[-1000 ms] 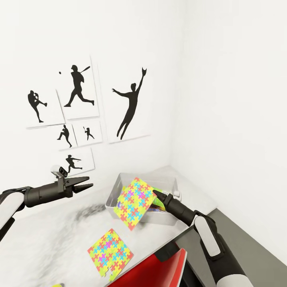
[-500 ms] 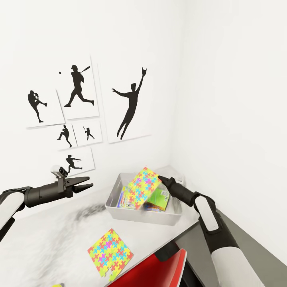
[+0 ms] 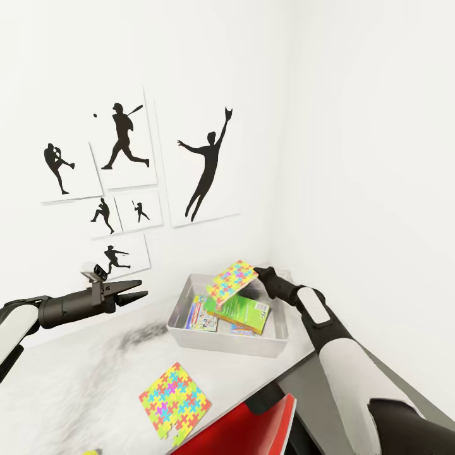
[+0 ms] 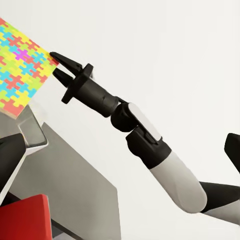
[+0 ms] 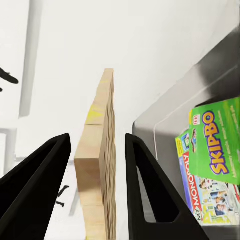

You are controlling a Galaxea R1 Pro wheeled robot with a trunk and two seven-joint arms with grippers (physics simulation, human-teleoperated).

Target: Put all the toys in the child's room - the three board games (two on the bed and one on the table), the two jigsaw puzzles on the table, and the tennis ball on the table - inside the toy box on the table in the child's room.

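Since a second ago the puzzle (image 3: 232,282), gripped by the right gripper (image 3: 258,273), has been carried over the box (image 3: 222,338) at centre frame; release is due. The left gripper (image 3: 138,293) hangs open, empty.

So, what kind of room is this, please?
Probably a child's room: baseball silhouette pictures hang on the white wall, and a toy box on the table holds board games, with a bright jigsaw puzzle lying nearby.

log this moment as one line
right gripper: holds puzzle over toy box | left gripper: open, idle | second puzzle: on table
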